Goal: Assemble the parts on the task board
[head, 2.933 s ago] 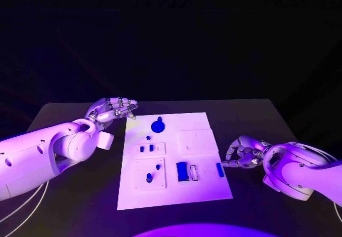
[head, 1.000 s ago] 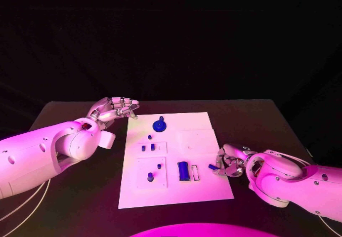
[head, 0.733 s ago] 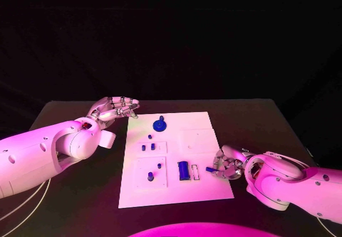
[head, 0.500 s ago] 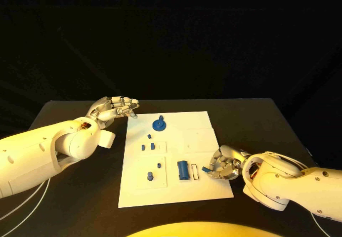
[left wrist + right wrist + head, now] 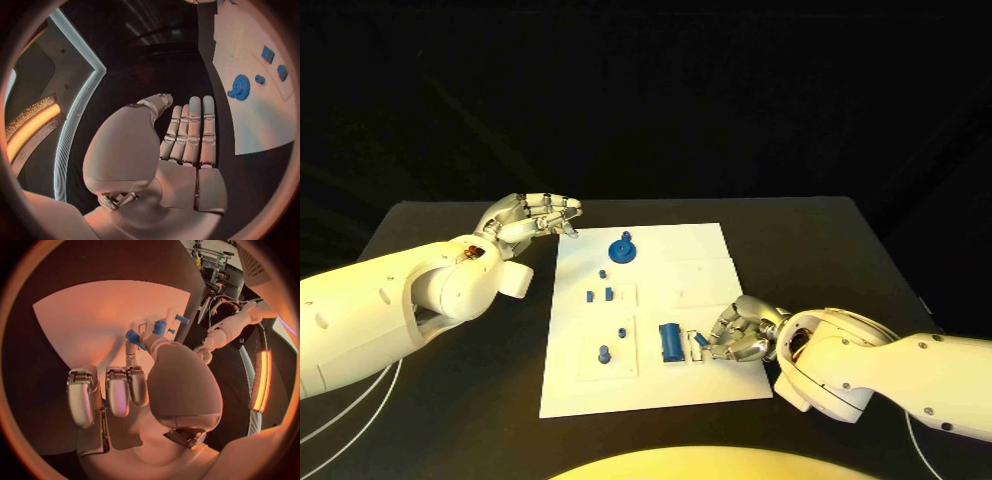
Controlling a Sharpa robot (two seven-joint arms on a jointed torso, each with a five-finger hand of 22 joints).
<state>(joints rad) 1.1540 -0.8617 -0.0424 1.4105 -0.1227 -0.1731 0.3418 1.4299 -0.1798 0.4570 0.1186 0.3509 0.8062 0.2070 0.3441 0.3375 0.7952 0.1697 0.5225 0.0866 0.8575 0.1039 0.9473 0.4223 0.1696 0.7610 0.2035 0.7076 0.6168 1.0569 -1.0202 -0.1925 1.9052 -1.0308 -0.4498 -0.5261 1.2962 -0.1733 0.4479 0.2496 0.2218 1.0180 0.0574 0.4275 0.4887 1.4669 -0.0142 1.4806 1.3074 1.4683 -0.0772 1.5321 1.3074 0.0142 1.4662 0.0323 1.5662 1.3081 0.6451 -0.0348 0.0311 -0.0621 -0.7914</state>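
The white task board (image 5: 646, 385) lies in the middle of the black table. My right hand (image 5: 741, 336) hangs over the board's right part and pinches a small blue bar (image 5: 701, 342) just right of the upright blue block (image 5: 669, 341). The right wrist view has the bar (image 5: 134, 337) at the fingertips (image 5: 128, 374) above the board (image 5: 87, 315). A blue gear (image 5: 623, 250) sits at the board's far end, with several small blue pegs (image 5: 603, 353) along its left side. My left hand (image 5: 531, 216) hovers off the board's far left corner and holds nothing, its fingers (image 5: 189, 135) stretched out.
Bare black tabletop (image 5: 834, 260) surrounds the board on the right and at the far side. My left forearm (image 5: 401, 300) stretches over the table's left part. The left wrist view shows the gear (image 5: 240, 86) and the board's edge (image 5: 250, 135) beside that hand.
My right hand has moved onto the board's right edge, picked up the blue bar lying there and carried it left to beside the blue block. The left hand has stayed put.
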